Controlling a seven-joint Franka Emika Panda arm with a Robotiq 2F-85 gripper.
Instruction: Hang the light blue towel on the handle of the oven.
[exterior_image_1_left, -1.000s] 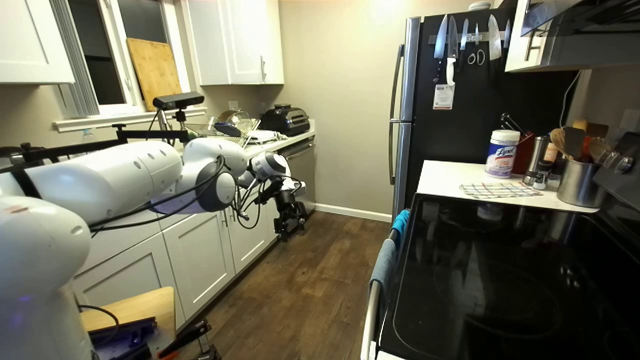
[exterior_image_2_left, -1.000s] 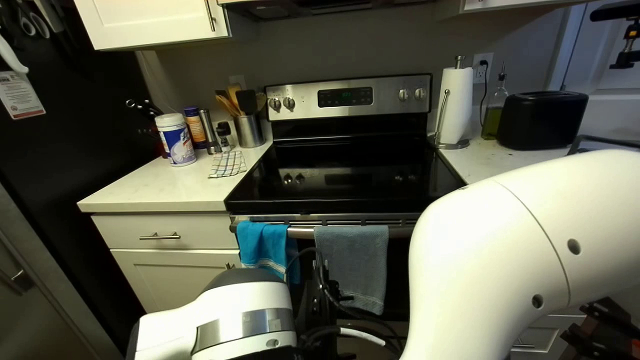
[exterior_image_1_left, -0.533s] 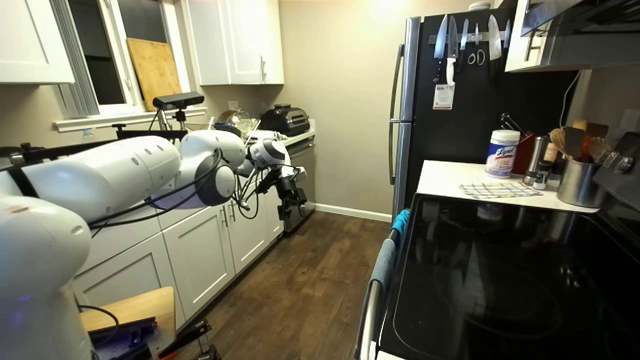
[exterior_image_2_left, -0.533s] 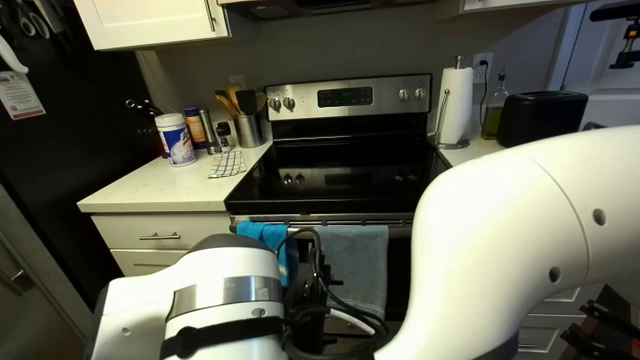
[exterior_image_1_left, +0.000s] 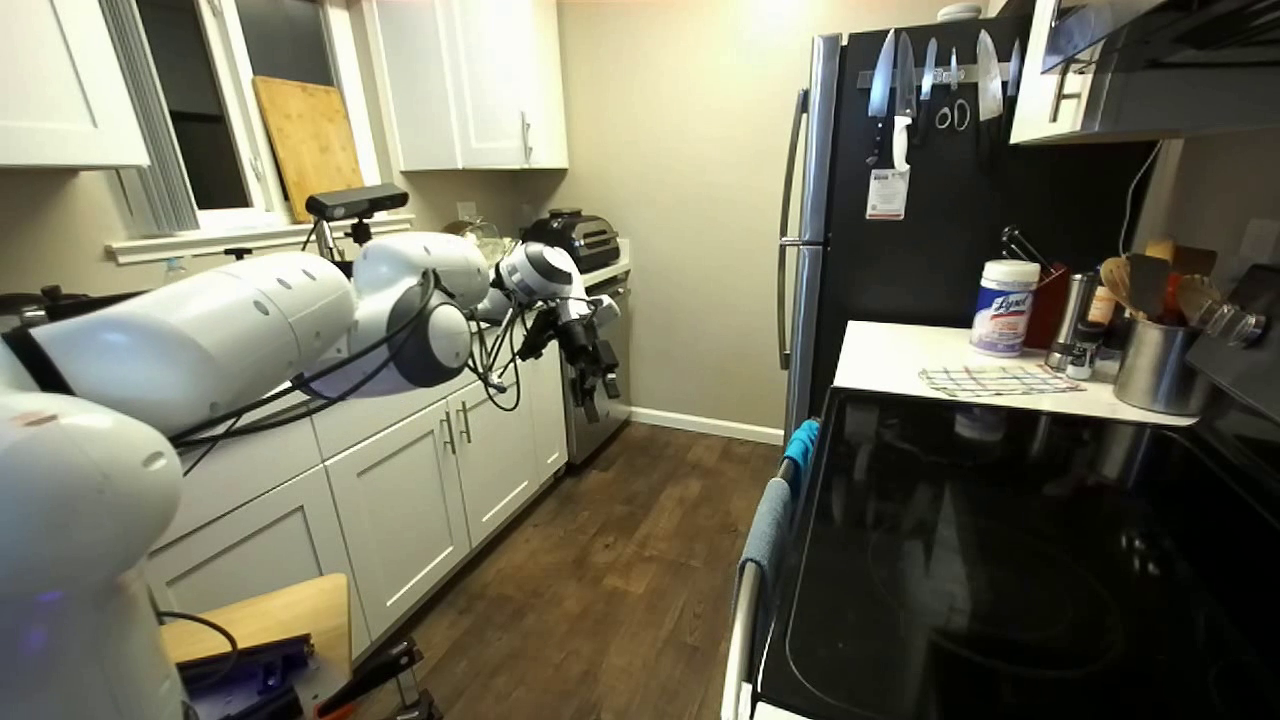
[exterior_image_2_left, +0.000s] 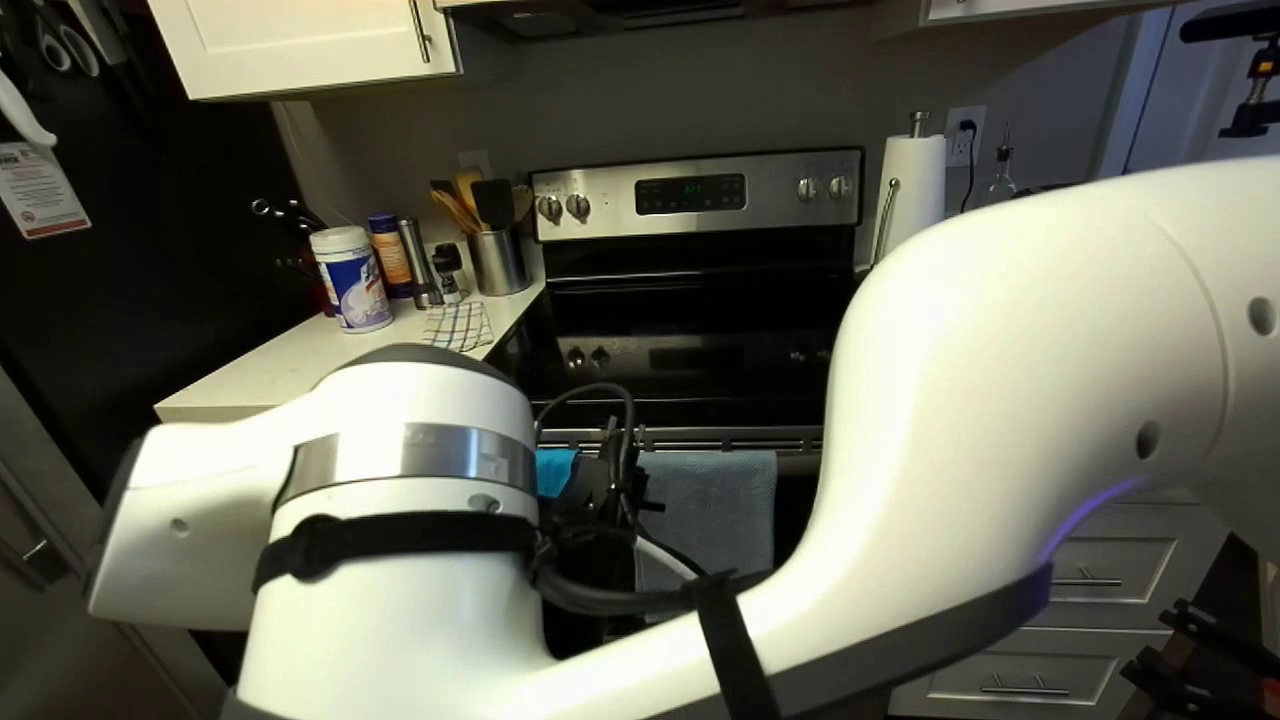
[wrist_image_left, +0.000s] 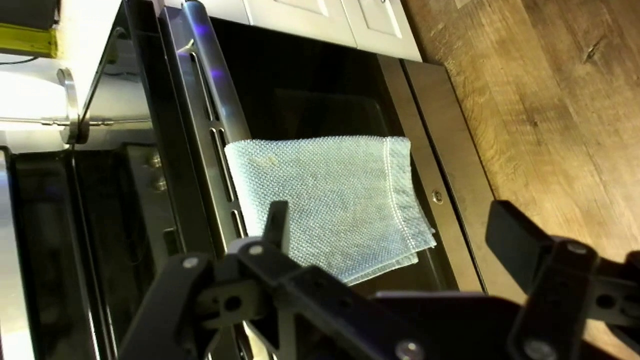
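A light grey-blue towel (exterior_image_1_left: 768, 525) hangs folded over the oven handle (exterior_image_1_left: 742, 635). It also shows in an exterior view (exterior_image_2_left: 715, 500), partly behind the arm, and in the wrist view (wrist_image_left: 325, 195) with its stitched hem hanging down the oven door. A brighter blue towel (exterior_image_1_left: 802, 443) hangs at the far end of the same handle; in an exterior view (exterior_image_2_left: 555, 472) the arm hides most of it. My gripper (wrist_image_left: 392, 217) is open with nothing between its fingers, in front of the grey-blue towel. In an exterior view the gripper (exterior_image_1_left: 601, 398) hangs over the floor, apart from both towels.
The black stove top (exterior_image_1_left: 960, 560) lies above the handle. A counter (exterior_image_1_left: 880, 350) with a wipes tub (exterior_image_1_left: 1004, 308), checkered cloth (exterior_image_1_left: 1000, 380) and utensil holder (exterior_image_1_left: 1163, 365) stands beside it. The fridge (exterior_image_1_left: 800, 270) and white lower cabinets (exterior_image_1_left: 400, 520) bound the floor space.
The arm and gripper have risen and shifted slightly toward the fridge end. Both towels stay on the handle; the grey-blue towel's lower front swung out briefly and hangs closer in now.
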